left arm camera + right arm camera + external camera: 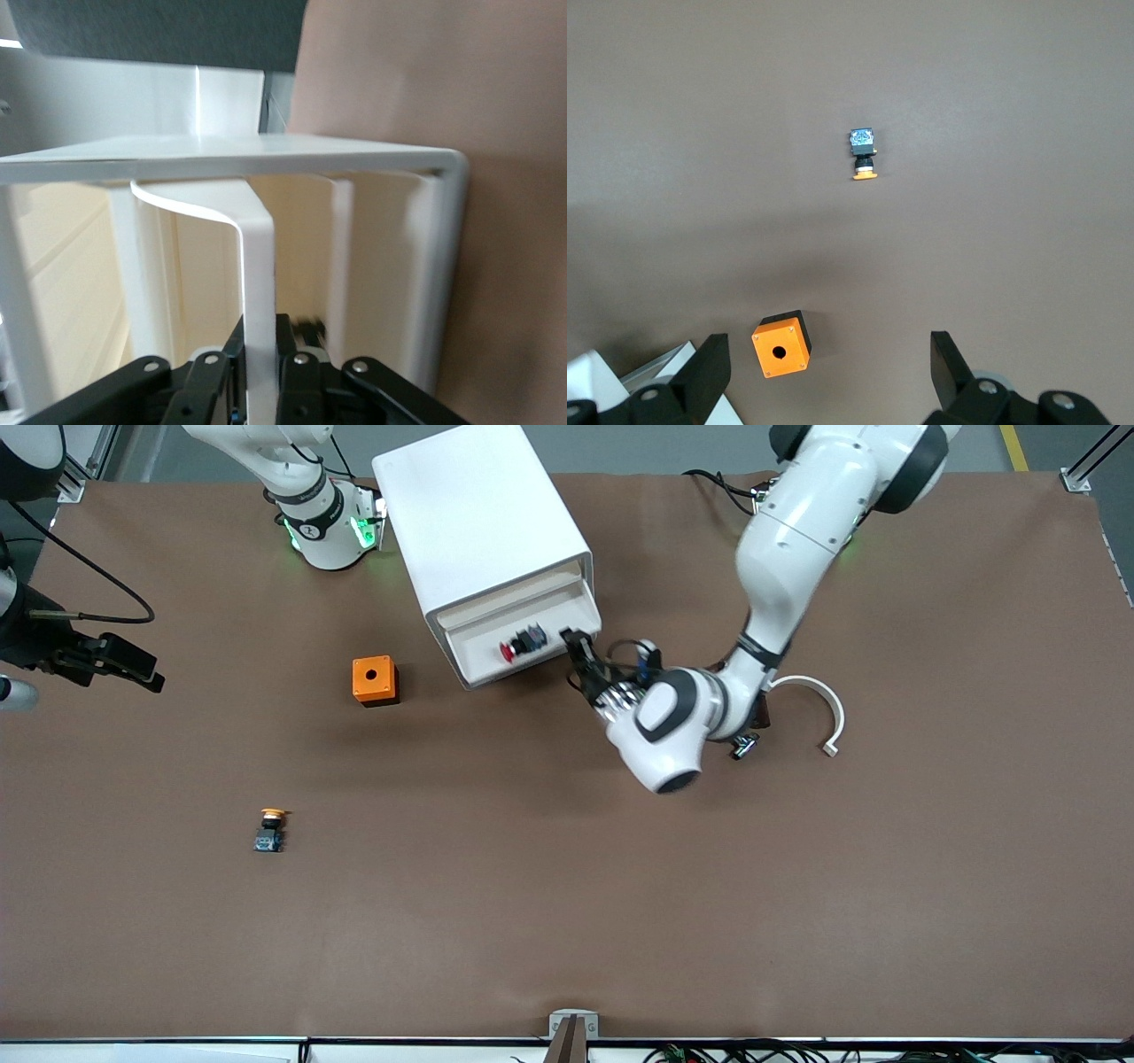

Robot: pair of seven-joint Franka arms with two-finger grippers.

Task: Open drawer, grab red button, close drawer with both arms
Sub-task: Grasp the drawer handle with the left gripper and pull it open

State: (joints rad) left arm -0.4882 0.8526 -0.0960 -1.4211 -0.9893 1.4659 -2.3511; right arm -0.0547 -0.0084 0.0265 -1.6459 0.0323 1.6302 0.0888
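The white cabinet (478,522) stands near the robots' bases. Its drawer (483,660) is pulled out toward the front camera. The red-capped button (521,646) lies inside the drawer, with its black body and blue-grey end toward the left arm's end. My left gripper (574,640) is at the drawer's corner, shut on a white strip of the drawer's front (259,283); it also shows in the left wrist view (260,359). My right gripper (146,671) hangs open and empty over the table at the right arm's end; it also shows in the right wrist view (828,367).
An orange box (375,680) with a round hole sits beside the cabinet and shows in the right wrist view (780,343). A yellow-orange-capped button (270,831) lies nearer the front camera (863,155). A white curved piece (819,704) lies by the left arm.
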